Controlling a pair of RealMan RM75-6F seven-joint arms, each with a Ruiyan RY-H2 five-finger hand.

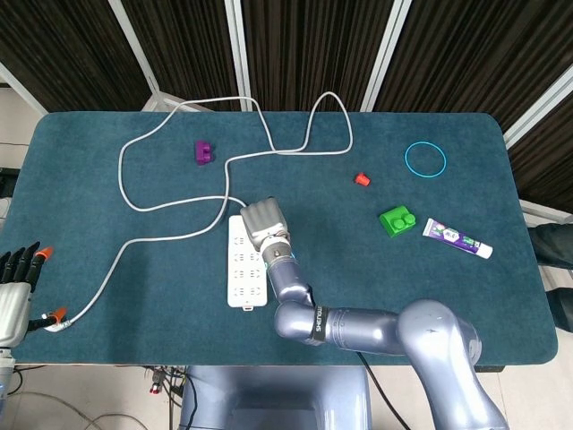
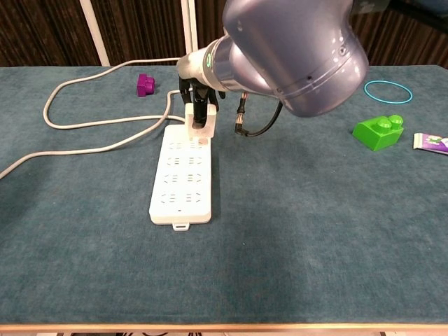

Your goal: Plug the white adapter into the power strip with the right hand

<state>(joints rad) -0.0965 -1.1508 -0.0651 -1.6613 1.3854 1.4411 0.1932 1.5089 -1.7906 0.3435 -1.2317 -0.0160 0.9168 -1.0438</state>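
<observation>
The adapter sits over the power strip's far end. The cable loops behind and left of the strip. The building brick lies well right of it.

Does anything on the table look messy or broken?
Nothing looks broken or spilled. The power strip lies flat, and its white cord wanders in loose loops across the table, which is untidy but not damaged. The right hand holds the white adapter at the strip's far end.

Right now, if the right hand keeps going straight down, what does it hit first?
Probably the power strip: the right hand holds the white adapter just over its far-end sockets. Whether it already touches is unclear.
</observation>
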